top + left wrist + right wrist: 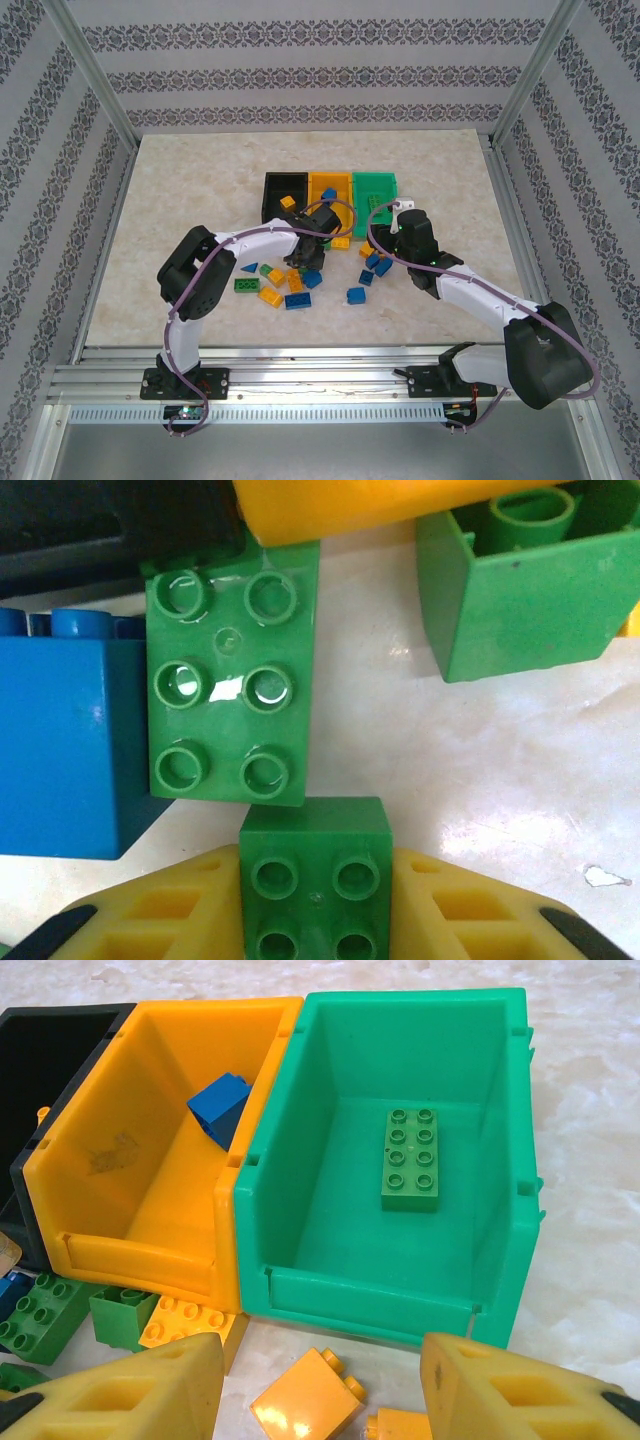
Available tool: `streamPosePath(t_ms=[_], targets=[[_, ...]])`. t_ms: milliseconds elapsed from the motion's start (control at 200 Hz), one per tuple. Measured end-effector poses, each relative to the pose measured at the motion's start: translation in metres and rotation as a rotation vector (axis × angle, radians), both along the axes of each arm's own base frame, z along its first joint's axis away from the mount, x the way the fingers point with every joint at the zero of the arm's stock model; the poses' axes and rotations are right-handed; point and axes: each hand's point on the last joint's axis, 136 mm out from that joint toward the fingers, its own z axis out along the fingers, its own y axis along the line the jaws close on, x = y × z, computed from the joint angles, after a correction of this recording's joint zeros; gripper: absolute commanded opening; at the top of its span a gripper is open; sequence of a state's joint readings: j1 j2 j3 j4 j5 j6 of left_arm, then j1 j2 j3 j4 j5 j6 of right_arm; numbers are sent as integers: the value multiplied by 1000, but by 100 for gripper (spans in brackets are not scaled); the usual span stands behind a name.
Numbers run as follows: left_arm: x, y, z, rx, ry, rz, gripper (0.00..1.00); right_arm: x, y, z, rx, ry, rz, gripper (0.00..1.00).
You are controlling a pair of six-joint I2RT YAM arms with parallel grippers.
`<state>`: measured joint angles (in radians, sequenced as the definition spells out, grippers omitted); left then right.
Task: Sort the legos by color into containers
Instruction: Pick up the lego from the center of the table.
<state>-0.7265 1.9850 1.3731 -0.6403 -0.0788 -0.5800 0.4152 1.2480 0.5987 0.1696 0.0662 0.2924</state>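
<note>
Left gripper point(315, 910) clamped on a small green four-stud plastic brick point(315, 850) in the loose pile on the pale marbled tabletop point(420, 770). The pick looks made, so I would lift straight up first, because a larger six-stud green plastic brick point(230, 675) sits just beside it at eleven o'clock and could drag along.

From above, the green rectangular plastic bin point(375, 176) lies between one and two o'clock of that gripper, so I would carry high, clear the rim and release low.

Yellow fingers point(150, 920) press both flanks of the small brick, nearly closed. Right gripper point(320, 1360) hovers before the green bin, jaws apart and holding nothing — a yellow-orange plastic brick point(305, 1405) lies on the table beneath it.
</note>
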Motion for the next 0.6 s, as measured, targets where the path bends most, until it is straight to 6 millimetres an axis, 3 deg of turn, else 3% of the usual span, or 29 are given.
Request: streamPosePath(t_ms=[255, 360, 485, 600], targets=[[-7, 1, 8, -10, -19, -13, 32, 0, 0, 0, 0, 0, 0, 55], [-10, -4, 28, -49, -65, -28, 32, 0, 0, 0, 3, 1, -2, 55], [0, -16, 61, -133, -158, -33, 33, 0, 0, 0, 11, 3, -7, 55], [10, -27, 77, -179, -209, -47, 33, 0, 0, 0, 17, 3, -14, 55]])
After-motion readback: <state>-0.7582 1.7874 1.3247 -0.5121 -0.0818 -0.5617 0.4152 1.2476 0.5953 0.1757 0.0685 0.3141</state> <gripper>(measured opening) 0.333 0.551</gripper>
